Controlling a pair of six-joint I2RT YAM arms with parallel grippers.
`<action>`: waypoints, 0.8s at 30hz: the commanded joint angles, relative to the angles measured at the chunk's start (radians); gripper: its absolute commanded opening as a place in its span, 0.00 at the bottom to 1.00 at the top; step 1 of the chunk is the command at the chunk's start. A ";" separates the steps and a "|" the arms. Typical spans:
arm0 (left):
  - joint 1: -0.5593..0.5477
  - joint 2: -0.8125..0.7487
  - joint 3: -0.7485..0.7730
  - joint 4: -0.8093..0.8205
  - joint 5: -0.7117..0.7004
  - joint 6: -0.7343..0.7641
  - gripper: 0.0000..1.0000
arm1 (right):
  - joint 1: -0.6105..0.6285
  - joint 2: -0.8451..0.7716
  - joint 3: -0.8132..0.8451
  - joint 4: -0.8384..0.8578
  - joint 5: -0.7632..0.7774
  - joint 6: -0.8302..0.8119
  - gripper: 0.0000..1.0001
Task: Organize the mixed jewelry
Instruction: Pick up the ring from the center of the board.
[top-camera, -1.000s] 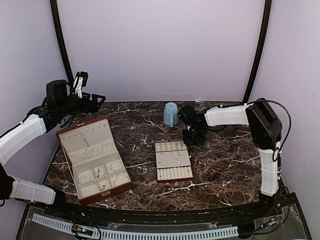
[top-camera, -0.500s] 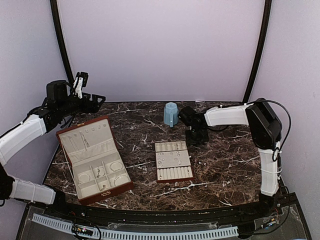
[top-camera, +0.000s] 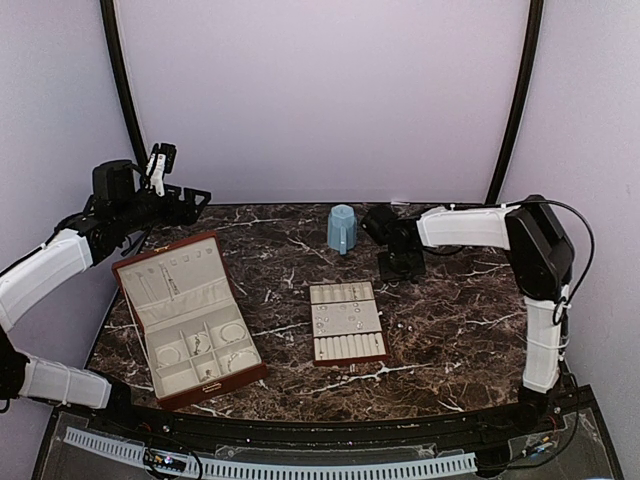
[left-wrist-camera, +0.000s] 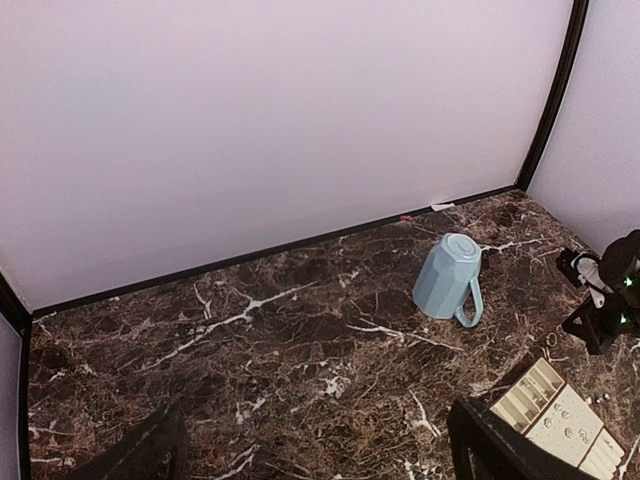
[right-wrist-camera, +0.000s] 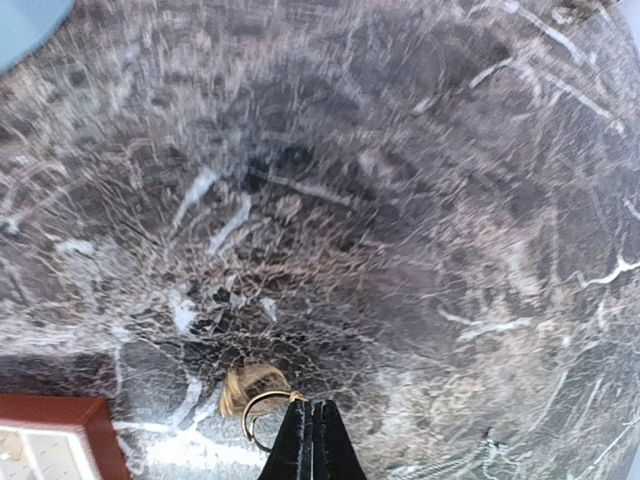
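My right gripper (top-camera: 402, 265) is down at the table right of the blue mug (top-camera: 341, 228). Its jaws (right-wrist-camera: 312, 408) are shut on a thin gold-toned ring (right-wrist-camera: 250, 412), which sticks out to their left just above the marble. A short chain (right-wrist-camera: 470, 458) lies near the bottom right of the right wrist view. More tiny pieces (top-camera: 400, 328) dot the table right of the cream slotted tray (top-camera: 345, 322). The open box (top-camera: 190, 315) holds hoops and rings in its compartments. My left gripper (top-camera: 192, 203) hangs open, high at the far left, with nothing between its fingers (left-wrist-camera: 500, 445).
The tray's reddish-brown corner (right-wrist-camera: 60, 408) lies just left of the held ring. The mug (left-wrist-camera: 448, 278) stands upside down near the back wall. Black frame posts rise at both back corners. The box's lid leans back toward the left arm.
My right gripper has closed fully on the ring and shifted slightly right and toward the back. The left arm has not moved.
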 joint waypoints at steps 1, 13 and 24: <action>0.005 -0.027 -0.019 0.019 -0.003 0.005 0.93 | -0.003 -0.103 -0.031 0.044 -0.002 -0.027 0.00; 0.004 -0.043 -0.025 0.026 0.003 -0.002 0.92 | -0.003 -0.185 -0.111 0.149 -0.093 -0.030 0.00; -0.105 -0.049 -0.051 0.085 0.018 -0.070 0.81 | 0.005 -0.293 -0.210 0.324 -0.220 -0.076 0.00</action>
